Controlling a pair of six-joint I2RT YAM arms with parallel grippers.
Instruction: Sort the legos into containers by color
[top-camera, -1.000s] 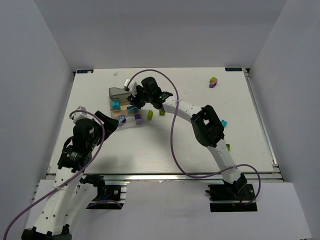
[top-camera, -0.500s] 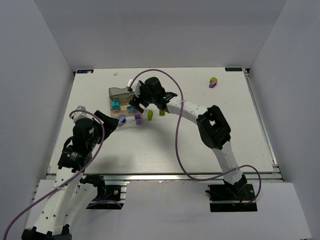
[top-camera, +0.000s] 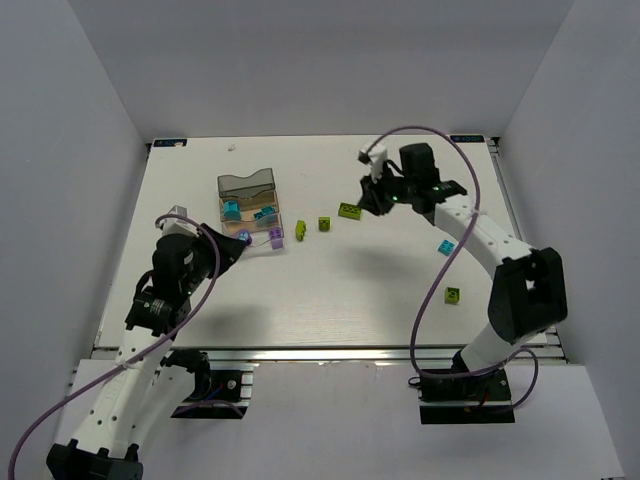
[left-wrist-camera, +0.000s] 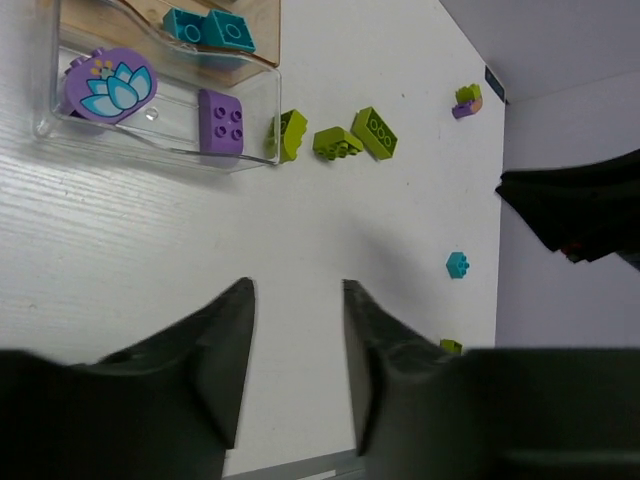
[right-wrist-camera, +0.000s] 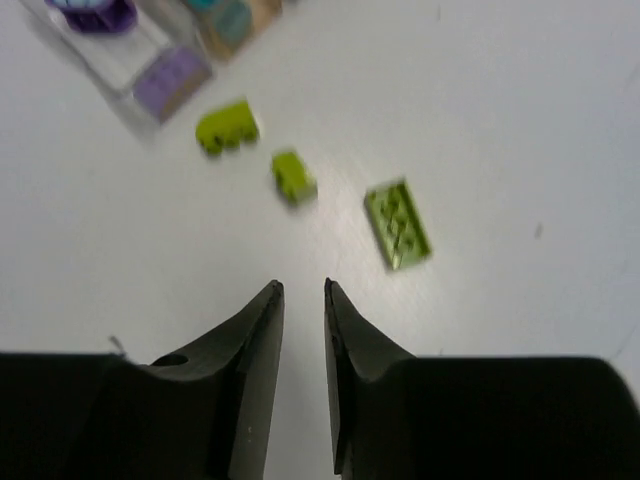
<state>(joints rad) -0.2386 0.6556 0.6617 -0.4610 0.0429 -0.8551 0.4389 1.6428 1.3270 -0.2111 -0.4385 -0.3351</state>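
The containers (top-camera: 247, 186) stand at the back left: a grey bin, a tan one holding cyan legos (left-wrist-camera: 210, 28), and a clear one (left-wrist-camera: 160, 150) with a purple brick (left-wrist-camera: 220, 122) and a purple round piece (left-wrist-camera: 108, 83). Three lime legos lie to their right (top-camera: 300, 230) (top-camera: 324, 224), the flat one (right-wrist-camera: 398, 223) farthest right. My left gripper (left-wrist-camera: 297, 285) hovers near the clear bin, narrowly open and holding nothing. My right gripper (right-wrist-camera: 304, 285) hangs just right of the flat lime brick (top-camera: 351, 210), its jaws almost together and holding nothing.
A cyan lego (top-camera: 445, 247) and a lime one (top-camera: 453, 294) lie on the right half of the table. A purple-and-lime piece (left-wrist-camera: 465, 100) sits at the far right back. The right arm (top-camera: 495, 240) arches over that side.
My right arm swung from over the containers to the table's right centre and its jaws came together. A flat lime brick now lies beside it. My left jaws narrowed.
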